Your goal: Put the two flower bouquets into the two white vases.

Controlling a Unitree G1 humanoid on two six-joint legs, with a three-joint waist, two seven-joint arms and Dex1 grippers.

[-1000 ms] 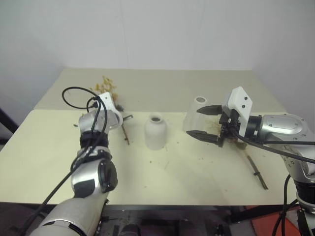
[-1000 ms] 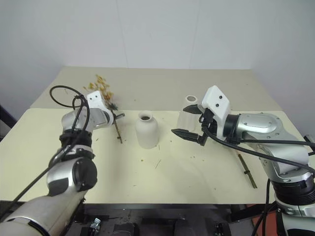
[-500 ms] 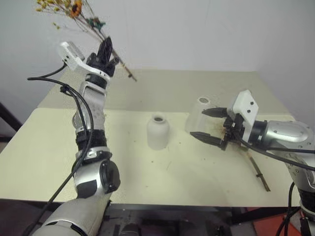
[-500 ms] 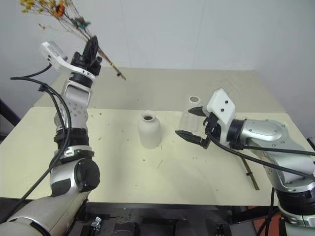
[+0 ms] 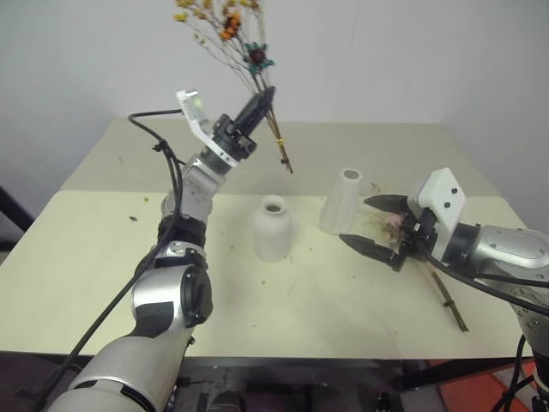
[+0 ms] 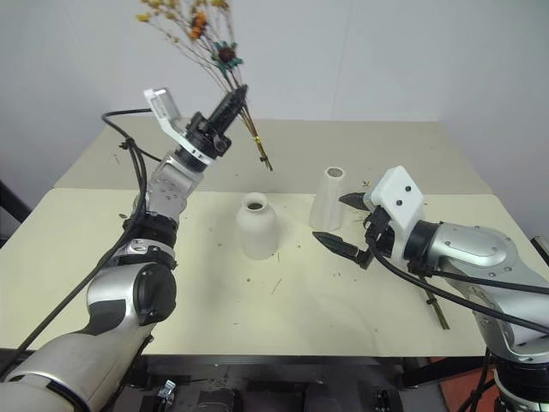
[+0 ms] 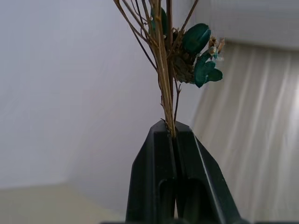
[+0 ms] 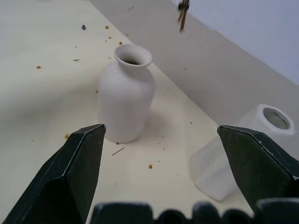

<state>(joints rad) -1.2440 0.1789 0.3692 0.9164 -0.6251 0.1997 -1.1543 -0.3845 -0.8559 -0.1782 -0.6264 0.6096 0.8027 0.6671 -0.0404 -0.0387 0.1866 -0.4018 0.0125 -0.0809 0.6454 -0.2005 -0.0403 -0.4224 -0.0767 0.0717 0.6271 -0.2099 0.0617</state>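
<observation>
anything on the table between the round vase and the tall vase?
Only bare tabletop with scattered crumbs between the round vase and the tall vase, seen in the right eye view.

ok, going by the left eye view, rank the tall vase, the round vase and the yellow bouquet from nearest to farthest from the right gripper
1. Tall vase: just left of the right gripper, beside its open jaws.
2. Round vase: further left, mid-table.
3. Yellow bouquet: farthest, held up high above and just behind the round vase by the left gripper.

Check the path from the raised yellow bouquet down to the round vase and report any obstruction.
Nothing visible stands between them. The yellow bouquet, clamped in the left gripper, hangs above the round vase, whose mouth is open.
</observation>
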